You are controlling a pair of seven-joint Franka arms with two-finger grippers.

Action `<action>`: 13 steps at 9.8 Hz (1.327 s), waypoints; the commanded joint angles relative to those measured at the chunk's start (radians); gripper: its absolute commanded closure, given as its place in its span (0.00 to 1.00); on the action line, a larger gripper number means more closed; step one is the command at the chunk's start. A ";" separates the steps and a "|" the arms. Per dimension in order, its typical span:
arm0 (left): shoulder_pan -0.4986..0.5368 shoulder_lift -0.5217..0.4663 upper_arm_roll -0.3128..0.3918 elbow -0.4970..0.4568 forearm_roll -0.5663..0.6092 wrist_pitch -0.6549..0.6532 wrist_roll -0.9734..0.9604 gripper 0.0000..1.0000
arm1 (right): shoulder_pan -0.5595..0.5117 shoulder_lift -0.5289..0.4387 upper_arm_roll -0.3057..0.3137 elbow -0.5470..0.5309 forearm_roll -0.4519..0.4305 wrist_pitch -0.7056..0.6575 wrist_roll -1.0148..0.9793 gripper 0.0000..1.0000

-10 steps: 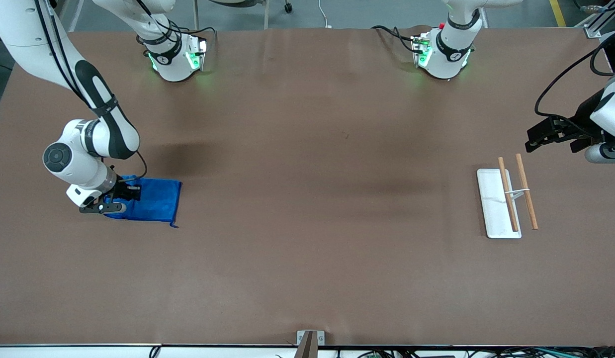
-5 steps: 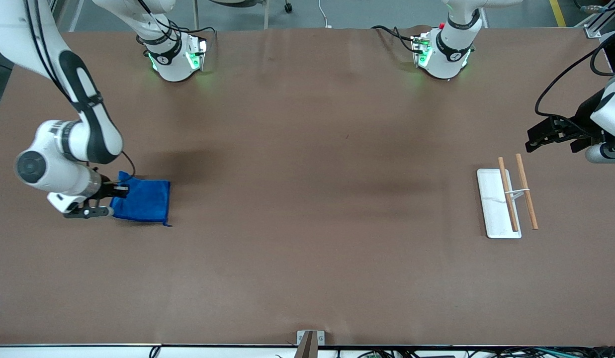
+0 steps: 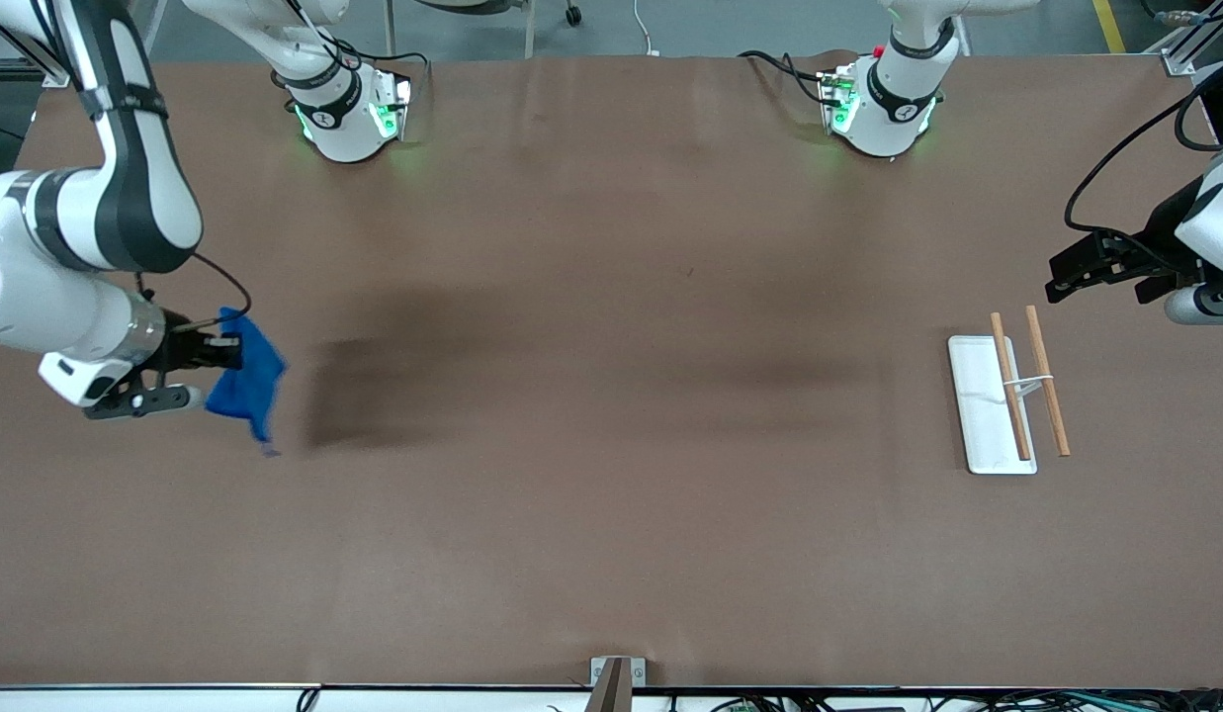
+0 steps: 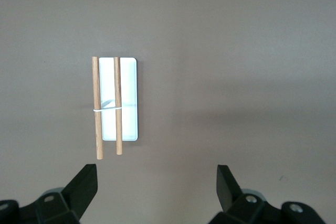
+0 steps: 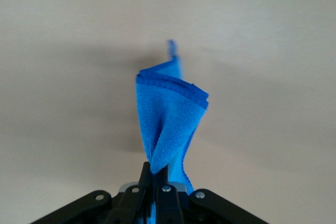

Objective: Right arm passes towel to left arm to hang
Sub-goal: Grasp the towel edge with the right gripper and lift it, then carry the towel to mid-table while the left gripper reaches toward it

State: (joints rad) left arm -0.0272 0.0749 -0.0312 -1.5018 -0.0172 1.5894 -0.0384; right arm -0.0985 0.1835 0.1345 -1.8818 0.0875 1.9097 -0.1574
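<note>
Right gripper (image 3: 208, 358) pinches the towel (image 3: 247, 381), which hangs in the air over the table (image 3: 611, 396) at the right arm's end. Left gripper (image 4: 156, 181) waits with fingers spread above the rack (image 4: 118, 98).

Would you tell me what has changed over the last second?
The right gripper, shut on the towel, lifted it off the table; it now hangs bunched. The left gripper stayed open over the rack.

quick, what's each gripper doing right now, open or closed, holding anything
Right gripper: shut on the towel, which hangs from it above the table.
Left gripper: open, holding nothing, waiting above the rack.
</note>
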 commanded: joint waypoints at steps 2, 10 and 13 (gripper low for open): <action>0.000 0.023 0.001 -0.005 -0.007 -0.014 0.021 0.00 | -0.007 -0.053 0.167 -0.019 0.202 -0.015 0.036 1.00; -0.020 0.037 -0.012 -0.011 -0.044 -0.016 0.031 0.00 | 0.011 -0.041 0.517 0.010 1.065 0.303 0.137 1.00; -0.021 0.040 -0.019 -0.014 -0.238 -0.072 0.109 0.00 | 0.039 0.017 0.626 0.079 1.280 0.496 0.131 1.00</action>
State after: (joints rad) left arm -0.0617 0.0970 -0.0511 -1.5021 -0.1537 1.5593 0.0244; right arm -0.0632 0.1655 0.7118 -1.8372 1.2905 2.3418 -0.0262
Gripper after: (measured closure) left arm 0.000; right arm 0.952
